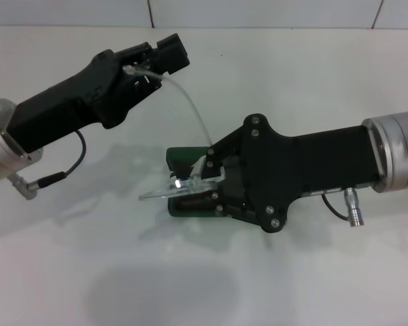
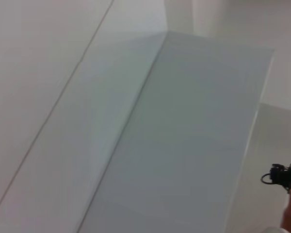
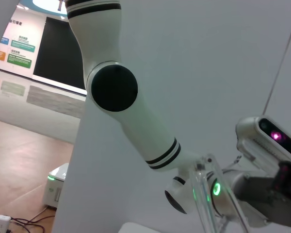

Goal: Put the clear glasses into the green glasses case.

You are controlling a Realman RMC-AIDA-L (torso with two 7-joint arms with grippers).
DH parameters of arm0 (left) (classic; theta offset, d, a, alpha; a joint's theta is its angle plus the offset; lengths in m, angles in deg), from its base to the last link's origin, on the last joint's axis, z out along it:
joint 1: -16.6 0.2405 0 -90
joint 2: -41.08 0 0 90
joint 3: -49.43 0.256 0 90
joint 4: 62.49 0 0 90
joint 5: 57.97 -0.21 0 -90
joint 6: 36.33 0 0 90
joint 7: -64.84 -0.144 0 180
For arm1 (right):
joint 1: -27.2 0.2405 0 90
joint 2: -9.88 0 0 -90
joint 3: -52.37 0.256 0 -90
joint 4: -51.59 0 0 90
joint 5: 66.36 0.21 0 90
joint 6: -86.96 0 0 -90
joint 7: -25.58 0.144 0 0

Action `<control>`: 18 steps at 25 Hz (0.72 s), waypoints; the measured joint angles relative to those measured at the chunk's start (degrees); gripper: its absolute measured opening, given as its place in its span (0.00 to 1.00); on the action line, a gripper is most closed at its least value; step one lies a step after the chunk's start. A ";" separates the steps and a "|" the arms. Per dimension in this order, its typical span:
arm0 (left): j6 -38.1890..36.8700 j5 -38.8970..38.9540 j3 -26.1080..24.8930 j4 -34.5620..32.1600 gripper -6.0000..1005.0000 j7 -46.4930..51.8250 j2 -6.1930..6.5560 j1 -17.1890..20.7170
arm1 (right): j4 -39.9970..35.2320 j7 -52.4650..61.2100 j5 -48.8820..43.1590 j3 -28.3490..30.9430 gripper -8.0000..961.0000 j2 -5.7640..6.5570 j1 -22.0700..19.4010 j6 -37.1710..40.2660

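**Glasses held over case by both arms, not yet seated**

Item 1, clear glasses [image 1: 180, 183]: transparent frame, front held tilted in the air above the case, about mid-surface. One thin temple arm sweeps up and away toward the far left corner of the surface, where its tip is pinched. The right wrist view shows a clear part of the frame [image 3: 203, 194] close to the lens.

Item 2, green glasses case [image 1: 183, 157]: dark green, resting on the white surface [image 1: 88, 272] near its centre, largely covered by the right arm. Whether the lid stands fully open cannot be told.

Item 3, left end effector [image 1: 132, 70]: raised toward the far left, fingers clamped on the temple tip.

Item 4, right end effector [image 1: 207, 173]: high over the case, at the frame front. Its fingers are slightly apart, pinching the frame.

Handling note, as judgement: the step in hand is folding the outstretched temple and settling the frame into the case. Best done by bringing the left end effector down and inward along the temple's own arc, so the hinge folds without twisting, while the right steadies the front. Release only once the frame sits level inside the rim; thin plastic may spring or skid.
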 joint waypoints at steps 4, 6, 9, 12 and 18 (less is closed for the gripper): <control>-1.89 -0.29 0.11 -0.04 0.16 -0.25 -0.27 -0.08 | 0.32 0.00 0.00 0.12 0.13 0.00 0.00 -0.16; -2.15 -0.33 0.12 -0.05 0.16 -0.27 -0.29 -0.12 | 0.34 -0.02 0.00 0.14 0.13 0.00 0.00 -0.20; -3.02 -0.41 0.22 -0.05 0.16 -0.29 -0.37 -0.15 | 0.39 -0.30 0.00 0.14 0.13 0.00 0.00 -0.28; -3.79 -0.50 1.34 -0.05 0.16 -0.48 -0.47 -0.01 | 0.44 -0.76 0.00 0.20 0.13 0.00 0.00 -0.49; -4.41 -0.57 5.12 -0.01 0.16 -1.86 -0.37 0.35 | 1.01 -1.69 0.91 0.22 0.13 0.04 0.01 -0.29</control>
